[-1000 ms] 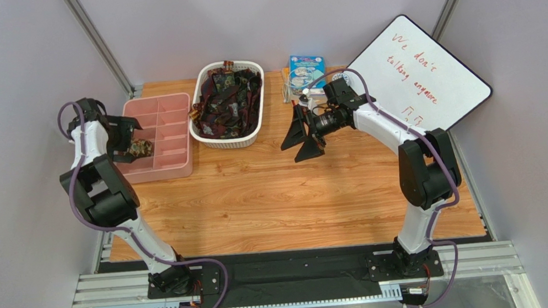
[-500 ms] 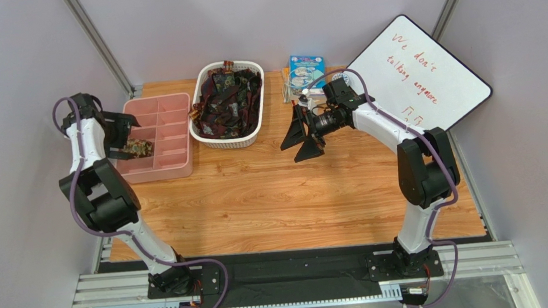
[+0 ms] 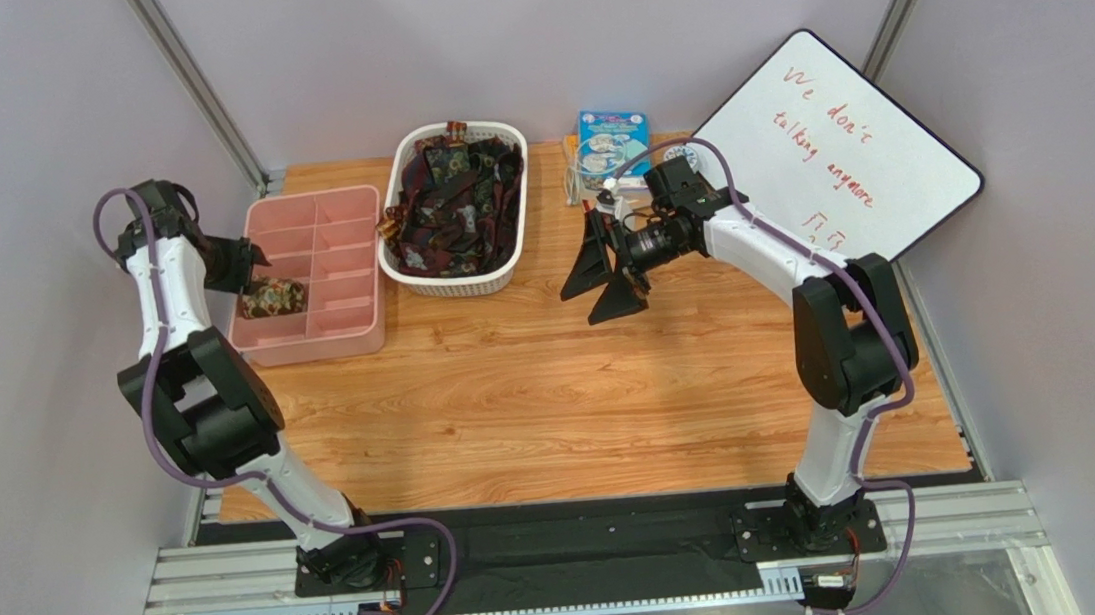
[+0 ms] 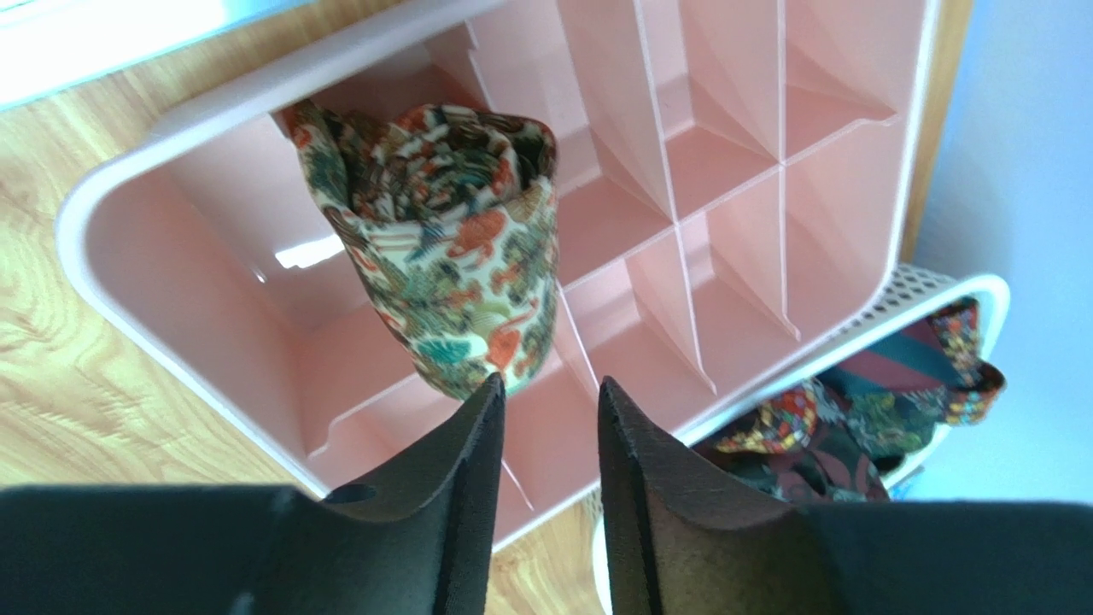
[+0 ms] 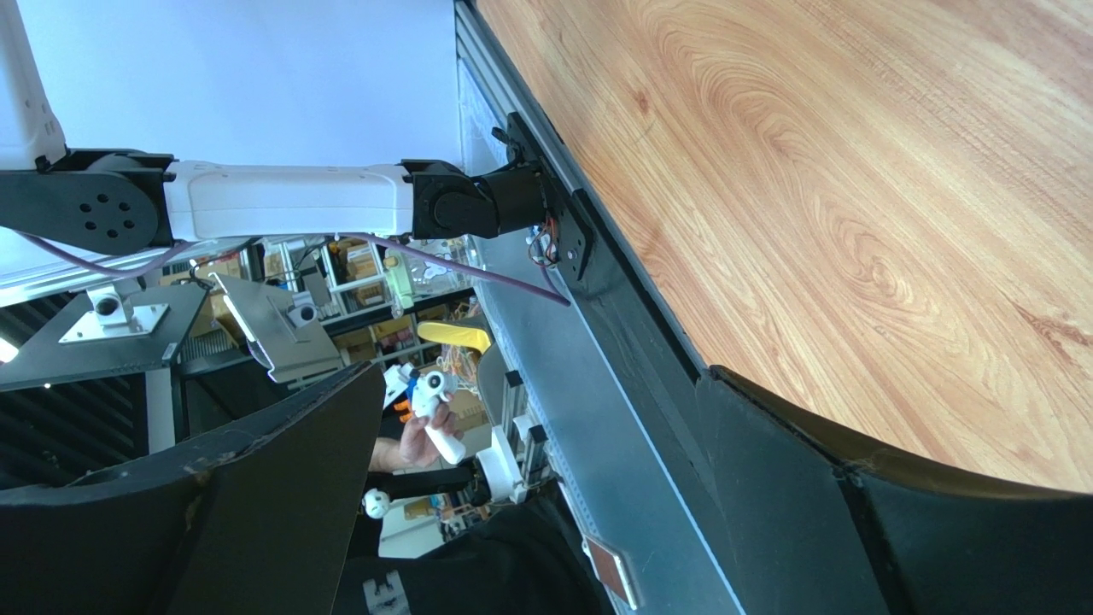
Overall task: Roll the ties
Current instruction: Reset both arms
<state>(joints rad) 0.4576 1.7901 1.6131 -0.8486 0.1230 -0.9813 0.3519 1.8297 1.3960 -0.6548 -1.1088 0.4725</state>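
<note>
Rolled tie (image 4: 449, 244), olive/tan floral print, sits in a left-side compartment of the pink divider tray (image 4: 154, 295) at table left. Left gripper (image 4: 549, 385) is just off it, jaws a narrow gap apart, nothing between them. Right gripper (image 3: 601, 284) hovers mid-table, jaws wide apart, empty; other ties (image 3: 453, 204) are piled in the white basket (image 3: 505, 274) just right of the tray, far side.

Floral tie (image 4: 449, 244), pink tray (image 4: 821, 77)
Tan ground, green and rust-red print; basket (image 3: 453, 284) white, its ties (image 3: 456, 196) dark red and black.
</note>
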